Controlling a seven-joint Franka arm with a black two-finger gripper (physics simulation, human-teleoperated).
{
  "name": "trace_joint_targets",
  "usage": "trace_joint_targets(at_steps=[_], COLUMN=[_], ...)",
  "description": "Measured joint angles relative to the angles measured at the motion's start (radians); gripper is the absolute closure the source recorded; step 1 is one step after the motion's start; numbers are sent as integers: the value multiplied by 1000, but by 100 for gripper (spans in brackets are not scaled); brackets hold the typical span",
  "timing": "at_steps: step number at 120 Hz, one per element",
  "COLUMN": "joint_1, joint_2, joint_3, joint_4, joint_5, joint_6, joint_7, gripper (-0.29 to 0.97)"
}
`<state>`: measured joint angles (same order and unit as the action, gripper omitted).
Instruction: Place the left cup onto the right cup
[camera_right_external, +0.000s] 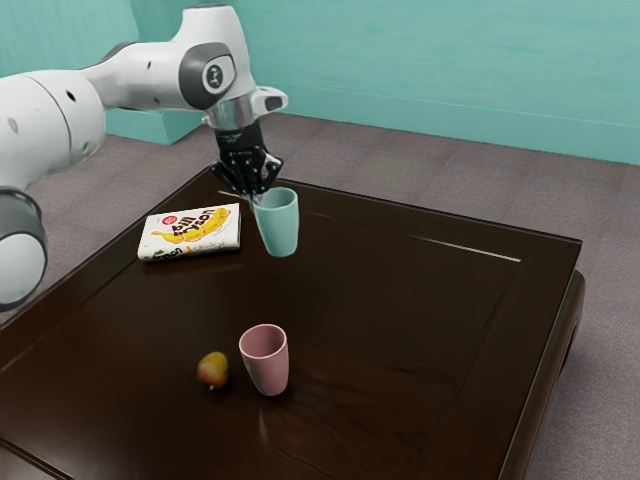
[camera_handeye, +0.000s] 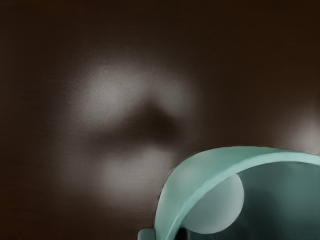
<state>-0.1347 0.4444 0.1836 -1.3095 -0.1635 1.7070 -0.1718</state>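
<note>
Where the arm comes in from the exterior view's upper left, its black jaws are clenched on the rim of the teal cup, gripping it on the side toward the exterior view's left. The teal cup hangs mouth up, slightly tilted, and appears lifted off the dark worktop, over its far part. A white snack box lies flat on the worktop toward the exterior view's left of that cup, near it but apart from it. The pink cup stands upright toward the near edge, mouth up, well apart from the teal one. A small pear lies just beside the pink cup on the exterior view's left, not touching it. Both the box and the pear lie to the exterior view's left of the line between the two cups.

From the wrist view, the teal cup's curved rim and hollow inside sit blurred just under the hand. Beyond the rim spreads the dark worktop, crossed by pale, smeared reflections.
</note>
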Motion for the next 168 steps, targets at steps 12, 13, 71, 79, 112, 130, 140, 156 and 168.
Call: trace_joint_targets(at_steps=[12, 13, 71, 79, 112, 130, 140, 156, 168], joint_1=[-22, -24, -58, -57, -70, -19, 19, 40, 21], joint_2=[-85, -91, -348, -383, -482, -498, -504, -523, -548], joint_3=[3, 3, -37, -52, -86, -107, -108, -109, -114], joint_4=[-119, -128, -553, -595, -746, -766, -781, -813, -829], joint_5=[5, 6, 27, 30, 35, 37, 43, 47, 48], joint_6=[46, 50, 224, 239, 298, 316, 322, 337, 343], joint_7=[-3, -4, -22, -25, -35, -39, -41, -45, -48], gripper=[79, 79, 79, 79, 79, 79, 79, 79, 79])
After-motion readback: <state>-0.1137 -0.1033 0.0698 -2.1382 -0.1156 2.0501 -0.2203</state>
